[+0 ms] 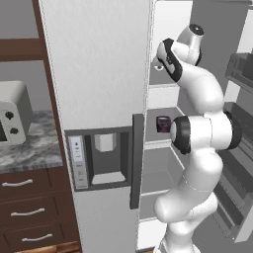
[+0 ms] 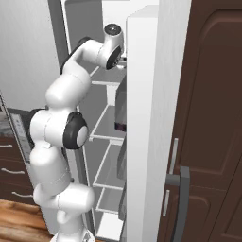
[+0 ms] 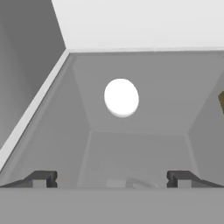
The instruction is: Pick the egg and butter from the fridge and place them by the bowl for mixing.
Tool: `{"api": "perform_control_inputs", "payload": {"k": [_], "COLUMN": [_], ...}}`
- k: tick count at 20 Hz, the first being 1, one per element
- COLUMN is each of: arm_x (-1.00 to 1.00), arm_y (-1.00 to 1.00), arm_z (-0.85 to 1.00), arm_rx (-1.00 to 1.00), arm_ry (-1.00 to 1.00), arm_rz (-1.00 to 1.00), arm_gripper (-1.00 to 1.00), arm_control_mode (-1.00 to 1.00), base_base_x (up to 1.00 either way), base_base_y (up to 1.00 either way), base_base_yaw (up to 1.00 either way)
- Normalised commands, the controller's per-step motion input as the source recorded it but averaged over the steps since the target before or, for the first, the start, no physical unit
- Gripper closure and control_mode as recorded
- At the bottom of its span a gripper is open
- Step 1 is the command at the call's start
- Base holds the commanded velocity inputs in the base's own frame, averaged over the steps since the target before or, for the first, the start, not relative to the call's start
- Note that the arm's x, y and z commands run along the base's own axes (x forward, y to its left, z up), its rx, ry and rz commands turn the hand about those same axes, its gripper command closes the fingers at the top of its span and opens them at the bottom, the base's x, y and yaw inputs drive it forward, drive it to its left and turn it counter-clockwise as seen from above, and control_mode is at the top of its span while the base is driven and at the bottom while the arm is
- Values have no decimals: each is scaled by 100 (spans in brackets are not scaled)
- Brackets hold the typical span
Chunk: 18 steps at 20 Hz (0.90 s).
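Arm [image 1: 200, 148] rises from the base in a tall S-curve: lower link upright, dark elbow joint [image 1: 180, 134] at mid height, upper link leaning forward and up. Wrist [image 1: 190, 42] bent at the top, hand reaching forward at head height. Gripper [image 3: 112, 179] with jaws spread wide, nothing between them; both dark fingertips [image 3: 41, 179] well apart and level.

**Arm reaching into the open fridge**

The white arm [image 2: 64, 123] rises from 7 o'clock and bends toward 12 o'clock, into the open fridge [image 2: 142, 94]. Pale shelves [image 2: 106, 130] sit at the centre. A brown cabinet [image 2: 208, 118] stands at 3 o'clock.
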Motion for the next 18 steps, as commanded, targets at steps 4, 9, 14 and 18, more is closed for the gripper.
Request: {"api": "perform_control_inputs", "payload": {"k": [4, 9, 14, 18], "arm_x": [57, 51, 56, 47], "arm_y": [0, 0, 0, 0], "arm_z": [0, 0, -2, -12], "arm_rx": [0, 0, 0, 0], "arm_ry": [1, 4, 2, 0], "arm_rz": [1, 1, 2, 3], "arm_gripper": [-100, -100, -100, -100], "arm_control_mode": [-100, -100, -100, -100], "base_base_x": [0, 0, 0, 0], "base_base_y": [0, 0, 0, 0], "base_base_yaw": [0, 0, 0, 0]}}
